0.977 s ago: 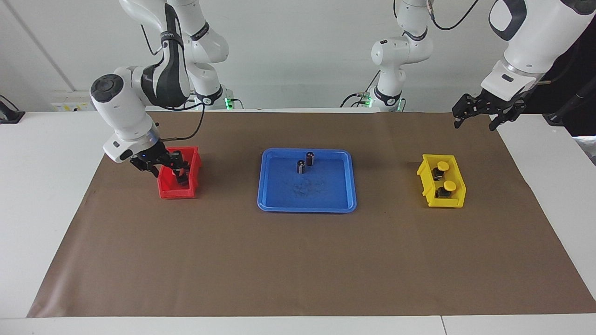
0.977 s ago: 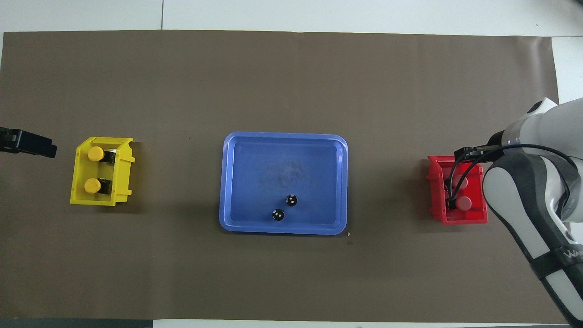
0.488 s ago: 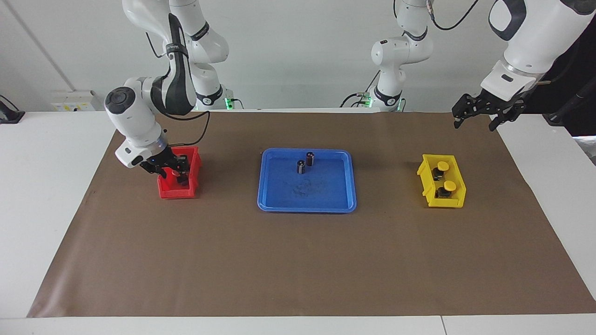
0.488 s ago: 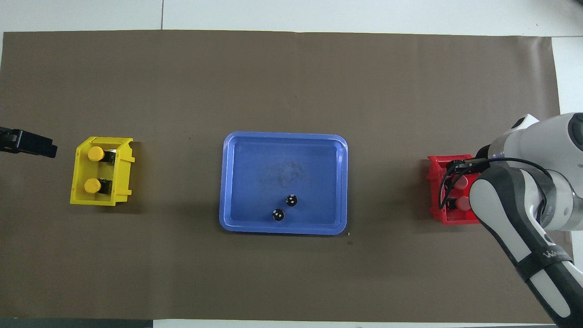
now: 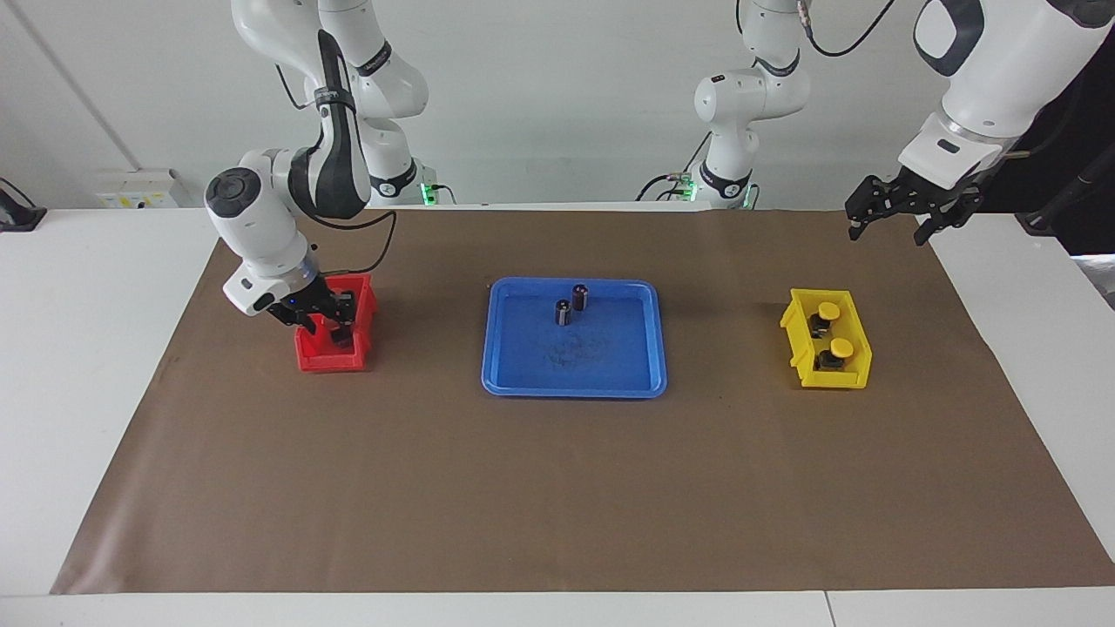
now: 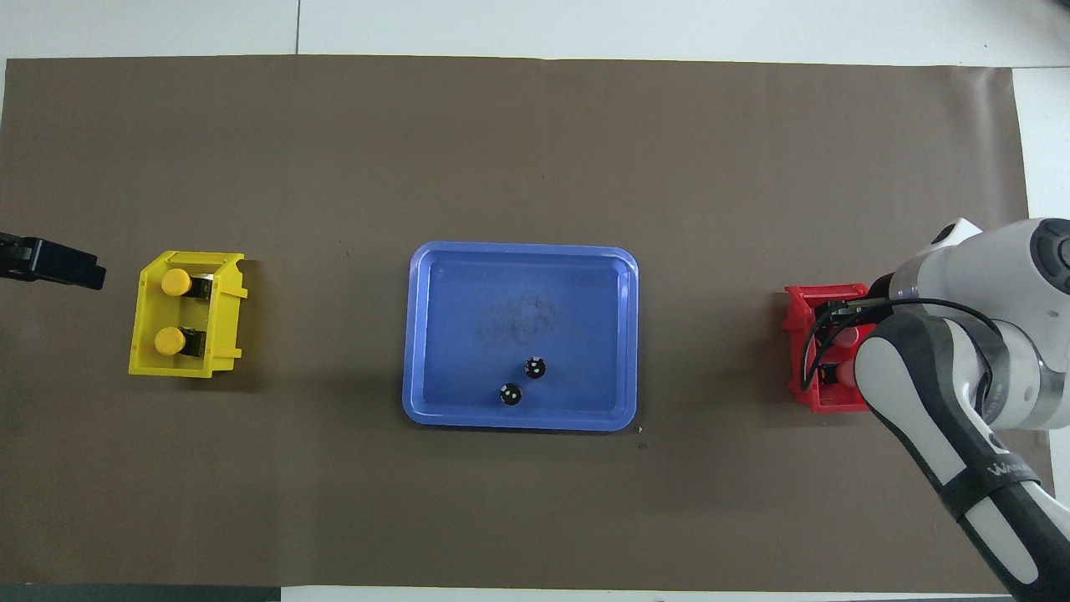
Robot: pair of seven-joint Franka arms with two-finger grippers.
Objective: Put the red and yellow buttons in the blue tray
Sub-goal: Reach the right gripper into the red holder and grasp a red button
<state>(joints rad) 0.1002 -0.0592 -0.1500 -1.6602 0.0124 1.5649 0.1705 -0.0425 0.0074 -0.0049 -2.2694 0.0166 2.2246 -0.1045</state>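
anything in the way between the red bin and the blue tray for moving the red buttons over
Nothing visible: only bare brown mat lies between the small red plastic bin and the shallow blue plastic tray. Two small dark cylinders stand in the tray's robot-side part; the rest is free.

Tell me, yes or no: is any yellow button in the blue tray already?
No. Both yellow buttons sit in the yellow bin; the blue tray holds only two small dark cylinders.

White lettering stands on the black band of the white-and-grey right robot arm (image 6: 999, 477) at the lower right of the overhead view, but only the fragment "WA" can be made out. Small white lettering on the black bands of the arm in the facing view cannot be read.
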